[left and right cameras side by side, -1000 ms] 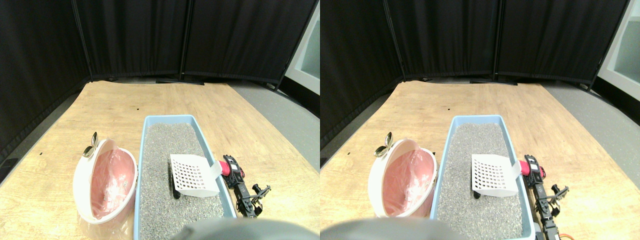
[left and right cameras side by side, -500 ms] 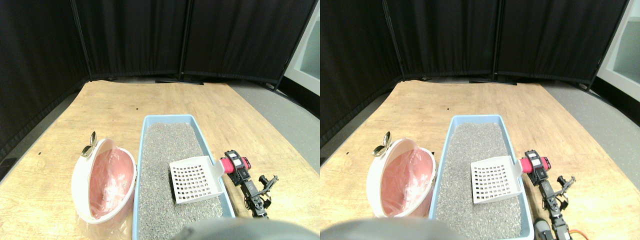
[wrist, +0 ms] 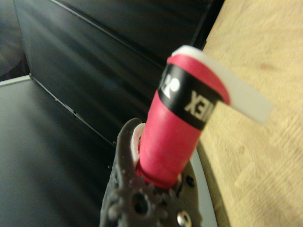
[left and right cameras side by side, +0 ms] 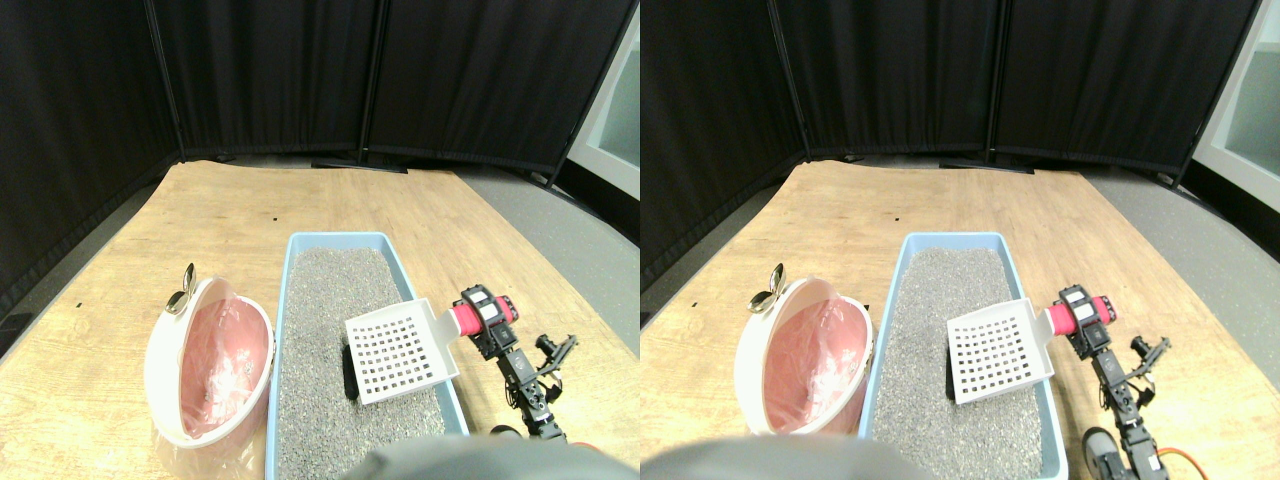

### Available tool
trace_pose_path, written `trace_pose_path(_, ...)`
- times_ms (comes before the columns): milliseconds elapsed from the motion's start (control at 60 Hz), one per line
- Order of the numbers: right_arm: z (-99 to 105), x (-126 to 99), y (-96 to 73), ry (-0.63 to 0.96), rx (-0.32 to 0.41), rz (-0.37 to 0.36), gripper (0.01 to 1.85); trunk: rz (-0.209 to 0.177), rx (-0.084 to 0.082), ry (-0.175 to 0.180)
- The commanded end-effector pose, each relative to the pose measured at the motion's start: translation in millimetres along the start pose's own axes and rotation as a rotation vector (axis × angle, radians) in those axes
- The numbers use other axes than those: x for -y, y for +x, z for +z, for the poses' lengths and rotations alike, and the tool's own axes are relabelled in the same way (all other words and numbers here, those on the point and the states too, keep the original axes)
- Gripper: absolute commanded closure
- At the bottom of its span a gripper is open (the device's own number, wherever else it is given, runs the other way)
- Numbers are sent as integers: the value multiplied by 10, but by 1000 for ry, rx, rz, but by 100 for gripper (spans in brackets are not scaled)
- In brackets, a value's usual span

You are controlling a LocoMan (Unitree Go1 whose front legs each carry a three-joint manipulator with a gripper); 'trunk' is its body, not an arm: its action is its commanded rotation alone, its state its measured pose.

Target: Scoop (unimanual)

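Right gripper (left and right cameras side by side: 487,318) comes in from lower right, jaws closed round the red-wrapped handle (left and right cameras side by side: 468,318) of the scoop (left and right cameras side by side: 400,347). Wrist view confirms the grasp: dark jaw frame (wrist: 142,198) clamps the base of the red handle (wrist: 177,137), a black band with white letters circles the handle further out, and the white handle end sticks out past the wrap.

Scoop is white, slotted, pan open side up, tilted. It projects from the jaws leftward over the tray (left and right cameras side by side: 290,300). Pan hangs above the litter (left and right cameras side by side: 330,330), its near-left corner lowest and close to the surface; cannot tell if it touches. A dark patch in the litter sits just under the pan's left edge; what it is does not show. No load visible in the pan.

Tray is light blue, long, filled with grey litter, lying on the worktop (left and right cameras side by side: 220,210). Jaws sit outside the tray, just past its right wall, raised above the wood.

Bin (left and right cameras side by side: 205,360) is white with a pink bag liner, beyond the tray on the side away from the jaws, touching or nearly touching the tray's left wall. A metal clip (left and right cameras side by side: 183,290) sits on its far rim.

Black curtain panels (left and right cameras side by side: 300,80) stand behind the worktop.
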Motion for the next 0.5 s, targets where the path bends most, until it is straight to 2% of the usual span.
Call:
trace_pose_path(17,108,-15,56,-72,49,-23,180,-10,7,-24)
trace_pose_path(83,145,4,102,-82,73,0,180,-10,9,-27)
trace_pose_path(300,362,76,210,-127,61,4,180,-7,5,-35)
trace_pose_path(350,391,86,223,-143,67,22,180,-5,6,-40)
trace_pose_path(417,450,112,271,-193,76,82,180,-2,4,-44)
trace_pose_path(467,475,113,284,-208,63,75,180,-1,1,-46)
trace_pose_path(500,505,127,310,-216,61,108,180,-1,1,-46)
